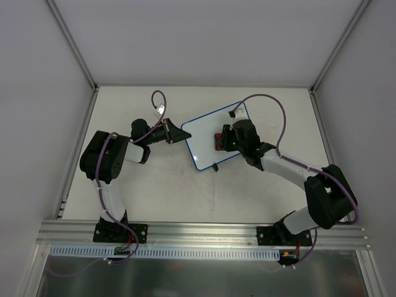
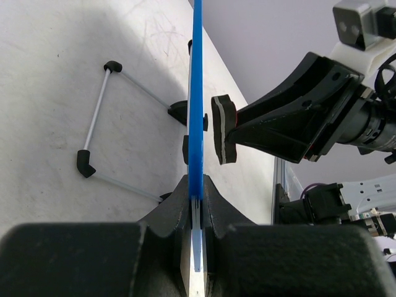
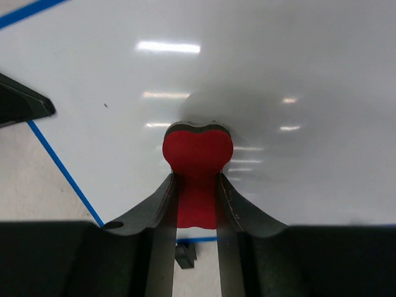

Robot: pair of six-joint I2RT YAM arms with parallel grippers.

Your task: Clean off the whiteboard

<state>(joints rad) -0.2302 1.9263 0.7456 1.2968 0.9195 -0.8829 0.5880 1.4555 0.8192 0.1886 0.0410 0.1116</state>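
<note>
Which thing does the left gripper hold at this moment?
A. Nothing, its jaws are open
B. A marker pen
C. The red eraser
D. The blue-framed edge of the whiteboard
D. In the left wrist view the left gripper is shut on the blue edge of the whiteboard, while the red eraser sits in the right gripper.

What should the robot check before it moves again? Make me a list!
1. Left gripper clamped on the whiteboard frame: ok.
2. Right gripper shut on the eraser: ok.
3. Eraser faces the board: ok.
4. Eraser touching the board: not ok, the left wrist view shows a gap.
5. Scribbles remaining: none in view, but part of the board is hidden: cannot tell.
</note>
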